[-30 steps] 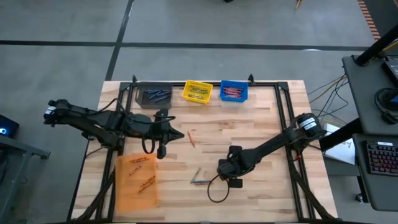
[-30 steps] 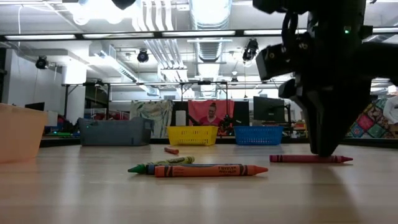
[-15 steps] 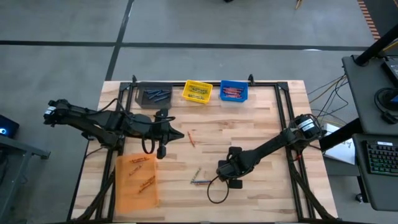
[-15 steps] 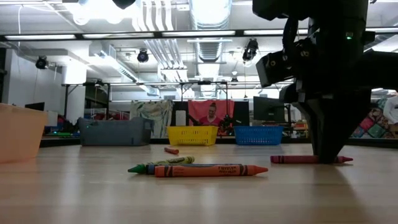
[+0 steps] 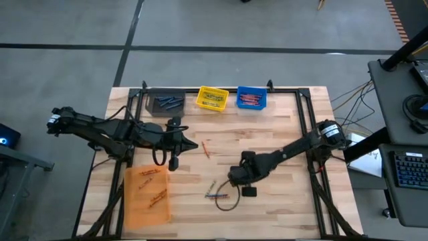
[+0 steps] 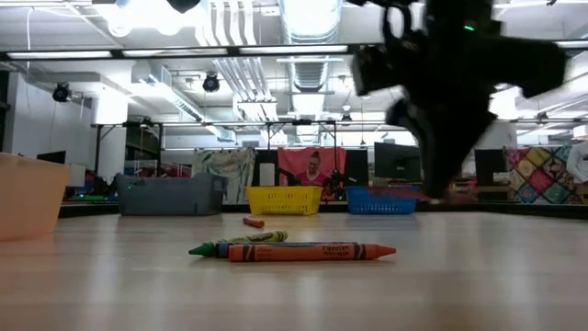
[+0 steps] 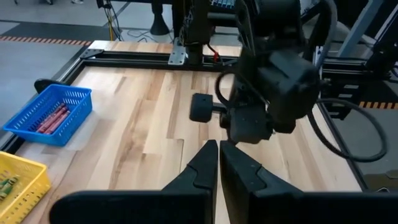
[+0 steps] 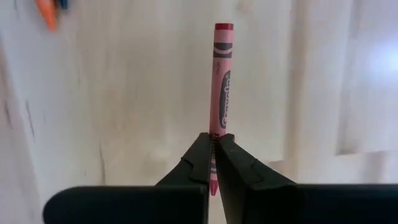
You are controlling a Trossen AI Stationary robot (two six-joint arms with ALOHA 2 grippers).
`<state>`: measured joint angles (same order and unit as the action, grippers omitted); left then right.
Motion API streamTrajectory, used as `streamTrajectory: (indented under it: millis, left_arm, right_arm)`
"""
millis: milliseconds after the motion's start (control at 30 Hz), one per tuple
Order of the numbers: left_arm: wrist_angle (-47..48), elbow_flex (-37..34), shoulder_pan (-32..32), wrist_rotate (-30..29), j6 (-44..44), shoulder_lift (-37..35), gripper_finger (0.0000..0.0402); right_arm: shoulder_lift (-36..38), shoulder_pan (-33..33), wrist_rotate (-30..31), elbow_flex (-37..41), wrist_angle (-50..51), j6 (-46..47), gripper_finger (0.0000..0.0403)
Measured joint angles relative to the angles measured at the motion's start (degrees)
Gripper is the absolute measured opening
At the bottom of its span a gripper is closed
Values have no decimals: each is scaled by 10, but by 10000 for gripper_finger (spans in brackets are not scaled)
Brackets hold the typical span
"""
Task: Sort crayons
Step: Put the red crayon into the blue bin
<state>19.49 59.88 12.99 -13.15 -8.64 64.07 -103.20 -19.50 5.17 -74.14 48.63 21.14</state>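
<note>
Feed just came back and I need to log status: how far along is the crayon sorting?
Partly done. The grey bin, yellow bin, blue bin and orange bin each already hold crayons. In hand: the right tool is shut on a red crayon, lifted off the table. Left: a small cluster of crayons and one lone crayon on the wood. The left tool waits shut.

4 bins: gray, yellow, blue, orange. 2 robot arms. Loose crayons on table: approx 4, plus 1 held.
</note>
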Motion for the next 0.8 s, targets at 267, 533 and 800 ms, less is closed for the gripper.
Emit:
streamTrajectory:
  millis: [267, 533, 800]
  left_arm:
    - [-1, 0, 0, 0, 23, -3, 0]
    - [0, 0, 1, 0, 44, -45, 0]
    - [1, 0, 1, 0, 52, -77, 0]
  right_arm:
    - [-1, 97, 0, -92, 71, -144, 8]
    - [-1, 237, 0, -158, 109, -316, 8]
    - [0, 402, 0, -184, 115, -463, 8]
